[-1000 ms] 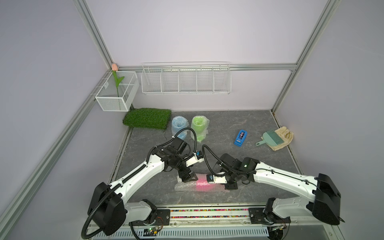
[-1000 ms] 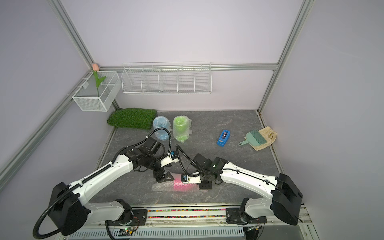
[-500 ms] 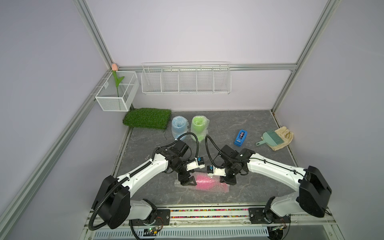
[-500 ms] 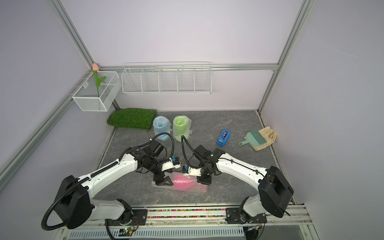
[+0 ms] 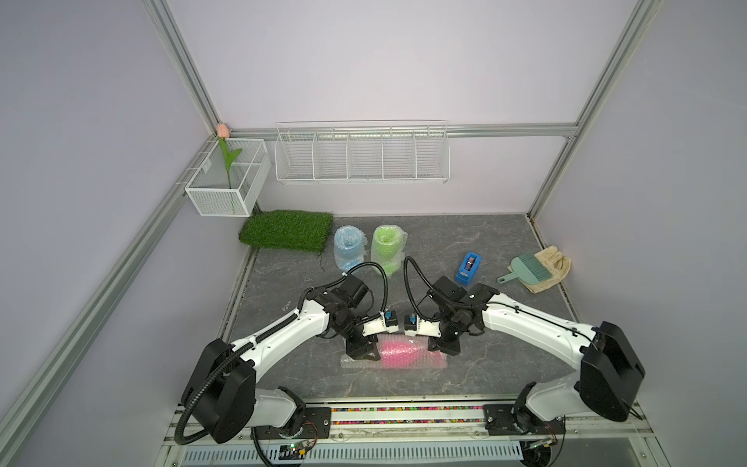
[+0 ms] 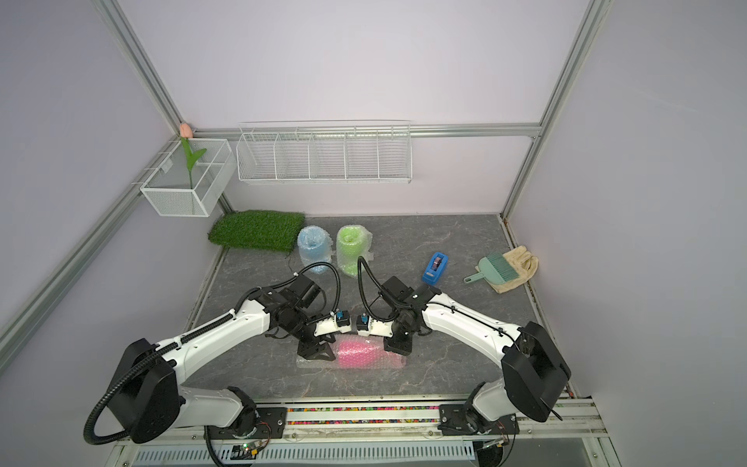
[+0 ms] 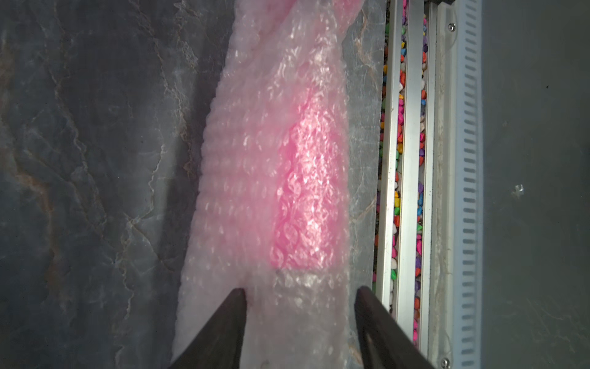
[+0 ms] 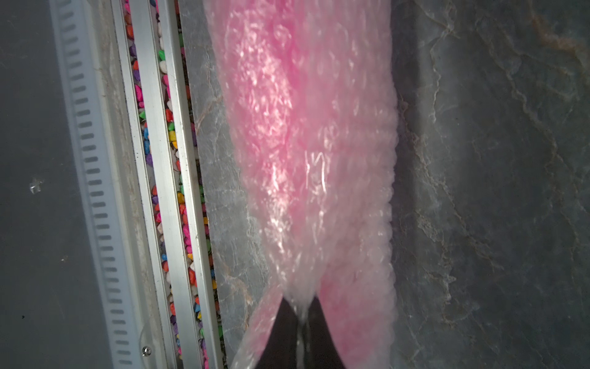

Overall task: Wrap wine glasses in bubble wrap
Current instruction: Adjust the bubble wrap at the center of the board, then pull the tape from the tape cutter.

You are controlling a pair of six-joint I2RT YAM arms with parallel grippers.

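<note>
Bubble wrap is lying as a long roll near the table's front edge, and we are seeing the left gripper straddling its left end, jaws standing apart. Midway along, the pink wine glass is lying on its side, glowing hot pink through cloudy, dimpled film. At the right end, the right gripper is pinching the film, jaws closed on it.

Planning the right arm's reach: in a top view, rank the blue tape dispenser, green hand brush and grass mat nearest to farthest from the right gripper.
From the right gripper:
1. tape dispenser, just behind it.
2. hand brush, back right, on the glove.
3. grass mat, back left corner.
</note>
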